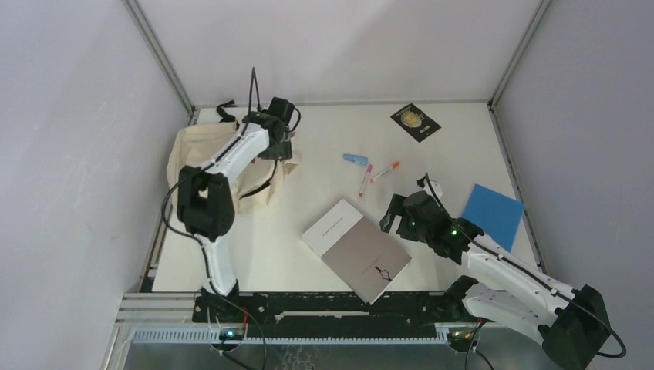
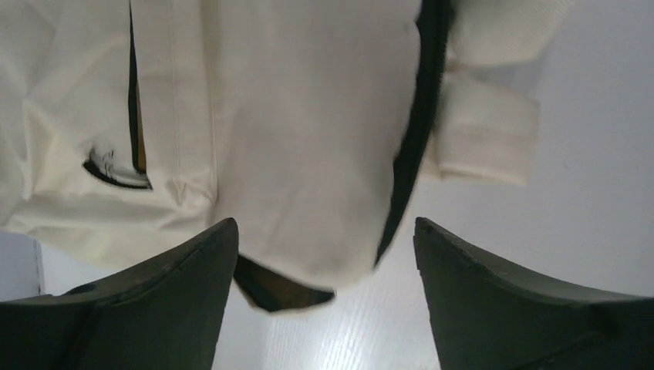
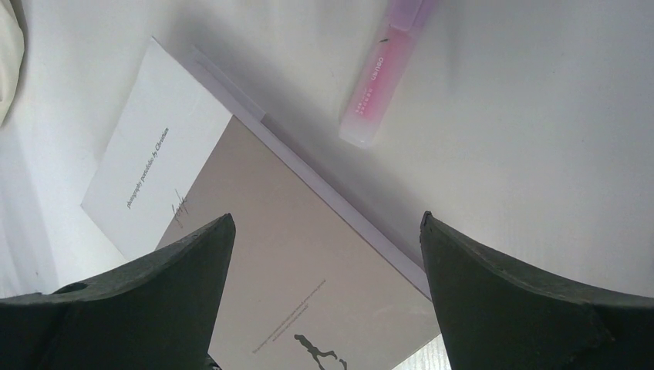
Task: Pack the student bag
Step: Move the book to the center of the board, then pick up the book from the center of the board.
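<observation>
The cream-beige student bag with black straps lies at the far left of the table. My left gripper hovers at its right edge, open and empty; in the left wrist view the bag's cloth and black zipper trim fill the space above the open jaws. A grey and white book lies mid-table. My right gripper is open just above the book's right edge; the right wrist view shows the book between the jaws and a pink pen beyond.
A blue highlighter, a pink pen and an orange-capped pen lie mid-table. A black booklet lies at the far right. A blue notebook lies at the right edge.
</observation>
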Robot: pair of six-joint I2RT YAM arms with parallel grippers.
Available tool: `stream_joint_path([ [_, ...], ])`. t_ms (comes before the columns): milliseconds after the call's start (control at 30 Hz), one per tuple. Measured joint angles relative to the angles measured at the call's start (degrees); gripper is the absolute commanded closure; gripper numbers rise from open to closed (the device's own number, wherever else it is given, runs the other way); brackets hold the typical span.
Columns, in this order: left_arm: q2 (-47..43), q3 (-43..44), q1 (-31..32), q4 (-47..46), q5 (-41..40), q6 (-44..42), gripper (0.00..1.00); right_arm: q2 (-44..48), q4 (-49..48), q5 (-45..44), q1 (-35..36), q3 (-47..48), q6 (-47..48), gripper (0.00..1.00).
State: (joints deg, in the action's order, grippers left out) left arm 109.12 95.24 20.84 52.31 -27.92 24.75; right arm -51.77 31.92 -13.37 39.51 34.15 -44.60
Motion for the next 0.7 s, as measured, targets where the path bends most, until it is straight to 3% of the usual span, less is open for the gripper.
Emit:
stream_joint_path([
  [67, 4.2, 2.97, -1.29, 0.24, -0.07, -0.74, 0.26, 0.02, 0.0, -0.02, 0.0, 0.04, 0.0, 0.02],
  [100, 5.77, 4.13, -1.73, 0.55, -0.15, -1.05, 0.39, 0.04, 0.0, -0.04, 0.0, 0.04, 0.0, 0.02],
  [200, 9.75, 7.02, -2.75, 1.2, -0.59, -2.51, 0.92, 0.31, 0.02, -0.07, 0.0, 0.04, -0.02, 0.02],
  [233, 10.19, 7.37, -2.84, 1.33, -0.63, -2.45, 0.99, 0.39, 0.02, -0.07, 0.0, 0.04, -0.02, 0.02],
  [500, 6.67, 7.69, -1.62, 1.64, 0.04, -7.93, 1.0, 0.2, 0.02, 0.09, 0.0, 0.09, 0.0, 0.02],
  [700, -9.01, -0.44, 2.58, -3.63, 5.6, -14.38, 1.0, -1.84, 0.2, 1.09, -0.07, 0.09, -0.04, 0.02],
])
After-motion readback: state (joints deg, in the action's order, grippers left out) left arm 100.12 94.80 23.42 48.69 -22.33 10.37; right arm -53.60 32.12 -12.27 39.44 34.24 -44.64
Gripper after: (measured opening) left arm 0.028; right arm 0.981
